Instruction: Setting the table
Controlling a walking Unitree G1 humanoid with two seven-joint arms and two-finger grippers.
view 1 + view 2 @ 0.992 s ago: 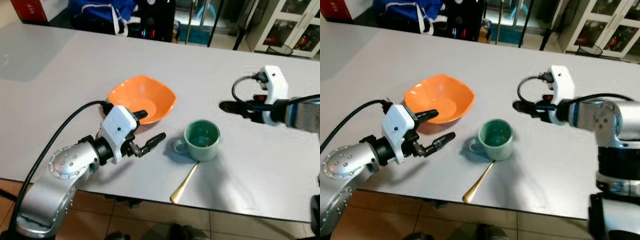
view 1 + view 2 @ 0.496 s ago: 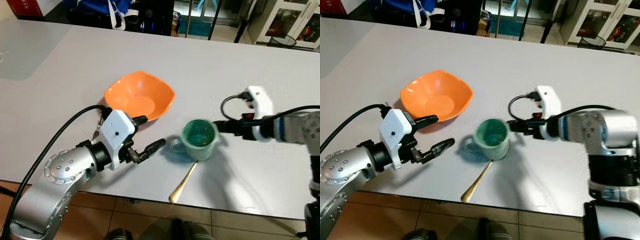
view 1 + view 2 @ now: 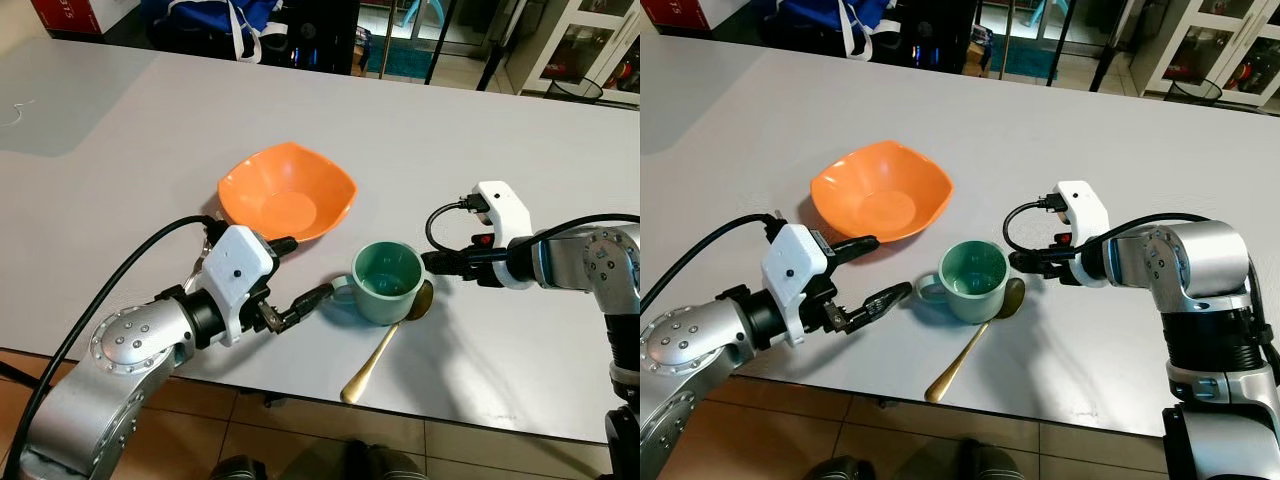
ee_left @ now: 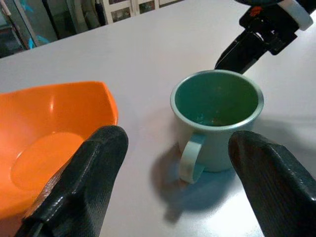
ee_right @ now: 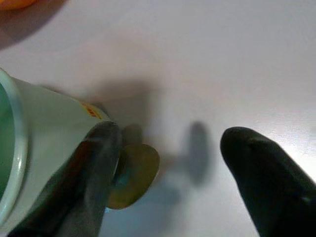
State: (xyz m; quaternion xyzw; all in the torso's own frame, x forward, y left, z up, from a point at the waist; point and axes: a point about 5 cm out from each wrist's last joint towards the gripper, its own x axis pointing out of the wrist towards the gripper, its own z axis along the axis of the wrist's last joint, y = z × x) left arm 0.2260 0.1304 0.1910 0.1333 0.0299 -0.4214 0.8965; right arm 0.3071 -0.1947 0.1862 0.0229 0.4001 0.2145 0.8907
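We judged the step was taking the green mug or the gold spoon cleanly, without tipping the mug. Left gripper sat wide open between the orange bowl and the mug handle. Right gripper, also spread, had one finger touching the mug wall beside the spoon's bowl.

The left tool is held low at 7 o'clock, forearm raised from the near edge, its two black fingers spread wide apart. The right tool is extended in from 3 o'clock, wrist tilted steeply down, fingers likewise parted, one tip set low.
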